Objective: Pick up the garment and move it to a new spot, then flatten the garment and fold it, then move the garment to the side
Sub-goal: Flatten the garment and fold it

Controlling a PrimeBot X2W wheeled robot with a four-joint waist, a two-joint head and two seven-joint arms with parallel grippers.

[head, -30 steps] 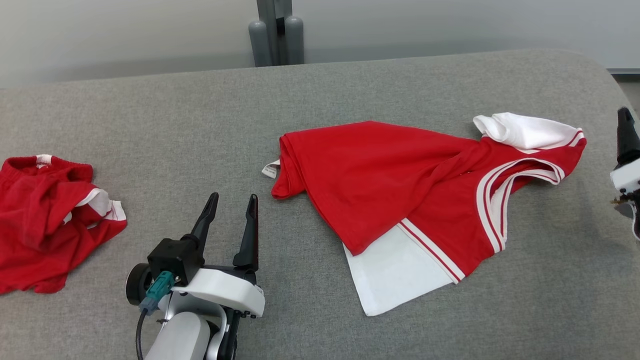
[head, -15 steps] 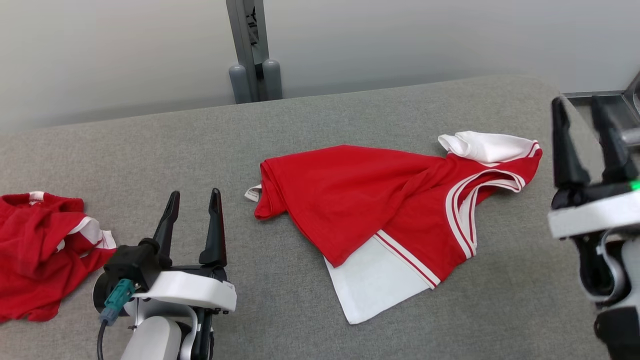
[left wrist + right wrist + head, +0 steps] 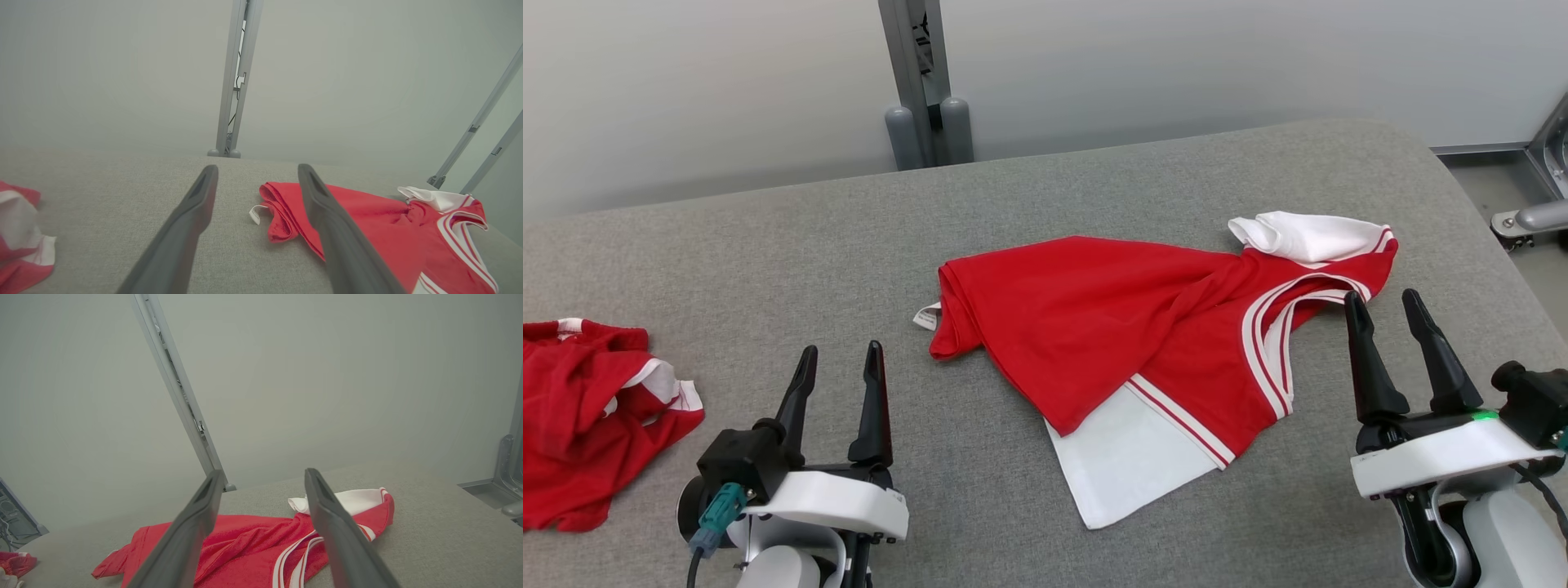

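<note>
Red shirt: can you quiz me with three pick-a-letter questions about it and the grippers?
1. The red-and-white shirt lies: A) on the floor B) on the grey table C) in a basket
2. Red clothes here: A) one B) two C) four
3. The left gripper and right gripper are: A) open, empty B) shut on cloth C) holding cups
B, grey top under it; B, shirt plus crumpled red piece at left; A, fingers apart, nothing between.

Left tool [image 3: 838,377], right tool [image 3: 1385,325]; fingers wide apart
</note>
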